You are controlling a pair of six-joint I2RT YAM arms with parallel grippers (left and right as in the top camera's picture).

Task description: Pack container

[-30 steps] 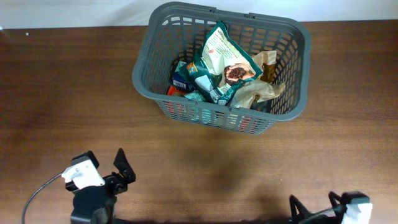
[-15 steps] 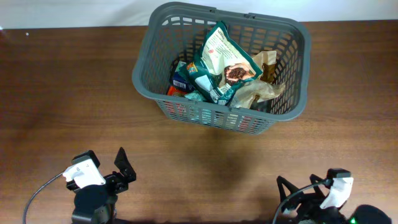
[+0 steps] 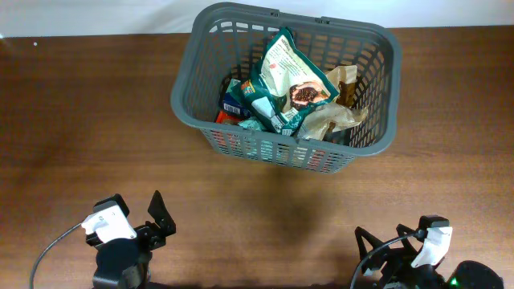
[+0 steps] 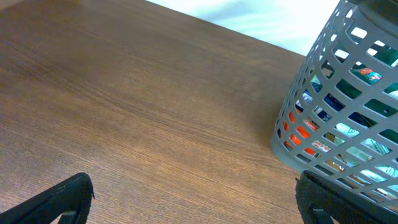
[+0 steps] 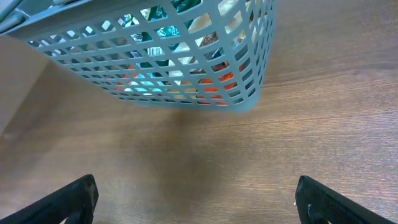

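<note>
The dark grey slotted container (image 3: pixel 185 103) stands at the back middle of the wooden table. Inside lie several snack packs, among them a green and white pouch (image 3: pixel 287 71) and a tan bag (image 3: pixel 337 116). The container's lattice wall shows in the left wrist view (image 4: pixel 336 118) and in the right wrist view (image 5: pixel 186 68). My left gripper (image 3: pixel 138 215) is open and empty at the front left, over bare table (image 4: pixel 193 202). My right gripper (image 3: pixel 389 242) is open and empty at the front right (image 5: pixel 196 202).
A pale wall or surface (image 3: pixel 96 16) runs along the table's far edge. Brown wood tabletop (image 3: pixel 80 120) stretches left of the container and between it and both grippers. A cable (image 3: pixel 48 249) loops by the left arm.
My right arm has moved left and up into view from the bottom right corner, its fingers now open over the table. The left arm and container have not moved.
</note>
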